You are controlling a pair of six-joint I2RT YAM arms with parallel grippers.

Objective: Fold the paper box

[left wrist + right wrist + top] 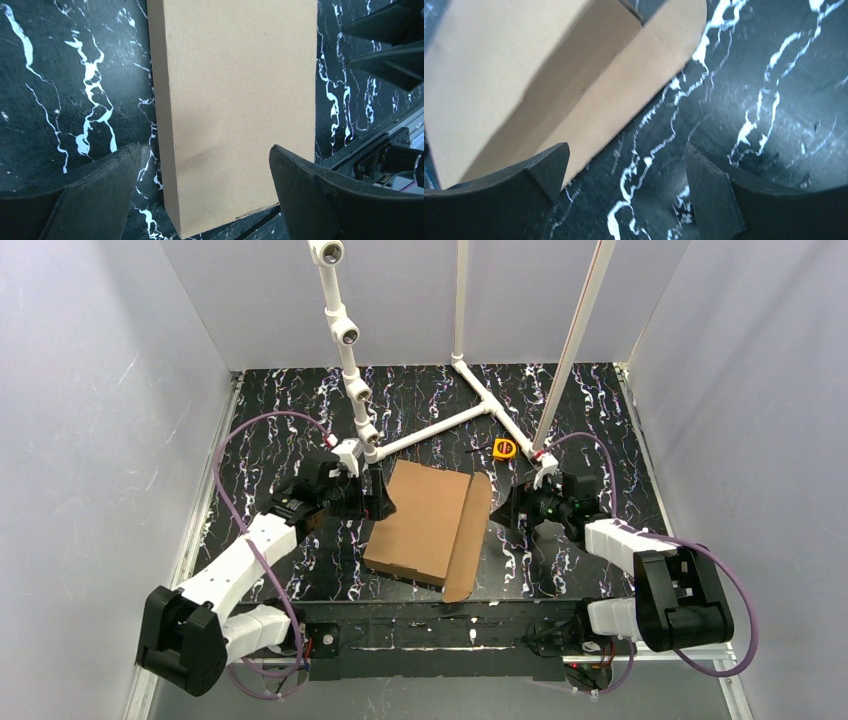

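**boxnoob:** How far along is this one? All I can make out is the black marbled table and the cardboard box, about dead centre of the overhead shot.

**marv_k:** Pretty far, I'd say. The box reads as a shallow closed block with the top panel lying flat. What's left is the long flap on its right edge. It sticks out sideways with rounded corners and isn't tucked in. In the right wrist view the box fills the upper left of the frame, and the flap slopes out toward the tabletop with a shadowed crease beside it.

**boxnoob:** Is the white pipe frame in the way?

**marv_k:** It sits upper middle and one end comes near the box's far corner. Can't tell if it touches.

**boxnoob:** Claws holding anything?

**marv_k:** Nope. The left claw is spread wide over the box's left side. The top panel shows between its fingers and nothing's pinched. The right claw is spread too, with only bare table between its fingers and the box off to its upper left. My guess is the remaining job is pushing that flap over and in.

**boxnoob:** And the little yellow thing?

**marv_k:** That's a tape measure, upper middle, apart from the box.
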